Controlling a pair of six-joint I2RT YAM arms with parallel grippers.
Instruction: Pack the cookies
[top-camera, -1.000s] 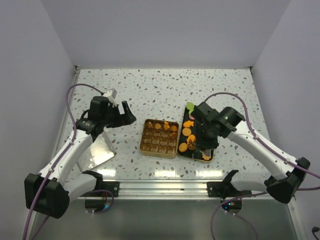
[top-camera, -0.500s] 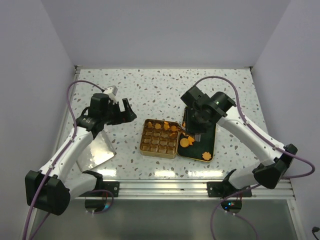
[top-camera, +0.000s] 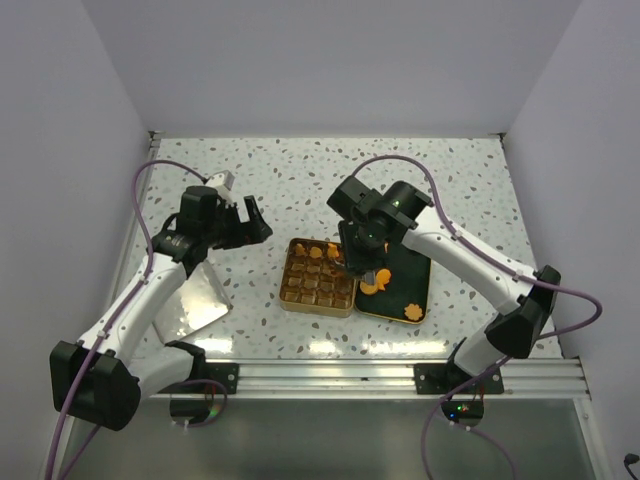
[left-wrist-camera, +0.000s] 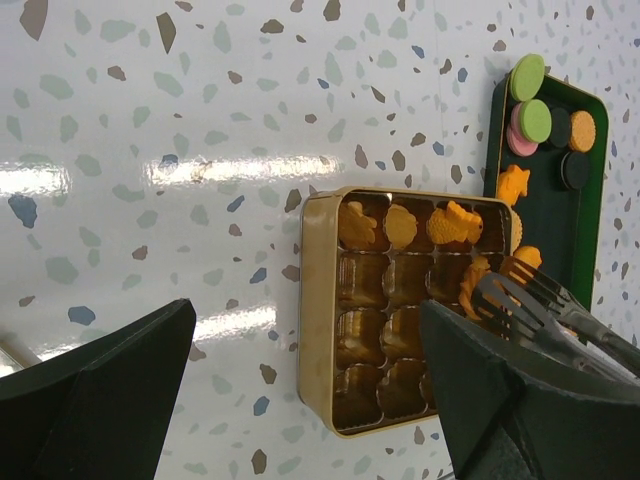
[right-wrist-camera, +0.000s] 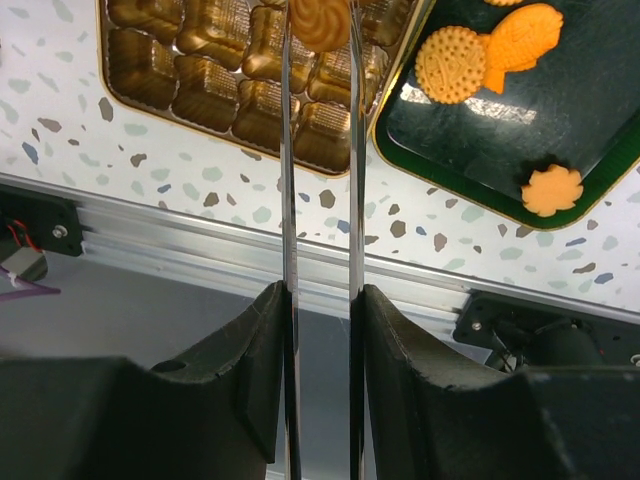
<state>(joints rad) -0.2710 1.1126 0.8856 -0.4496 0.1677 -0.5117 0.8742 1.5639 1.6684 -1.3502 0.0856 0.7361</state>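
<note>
A gold tin (top-camera: 287, 290) with a grid of compartments lies mid-table; three cookies (left-wrist-camera: 400, 226) fill its far row. Right of it a dark green tray (top-camera: 412, 262) holds more cookies (top-camera: 372, 287), among them a round one (right-wrist-camera: 450, 63), a fish (right-wrist-camera: 520, 40) and a flower (right-wrist-camera: 551, 190). My right gripper (top-camera: 362, 255) is shut on metal tongs (right-wrist-camera: 288, 150). Their tips pinch a round swirl cookie (right-wrist-camera: 320, 22) above the tin's right side. Left of the tin, my left gripper (top-camera: 250, 225) hangs open and holds nothing.
A shiny metal lid (top-camera: 200, 300) lies under the left arm. Green, pink and dark discs (left-wrist-camera: 533, 120) sit at the tray's far end. An aluminium rail (top-camera: 330, 378) runs along the near table edge. White walls close in three sides.
The right arm has swung left from over the tray to over the tin's right side, carrying a cookie in the tongs. The left arm has hardly moved.
</note>
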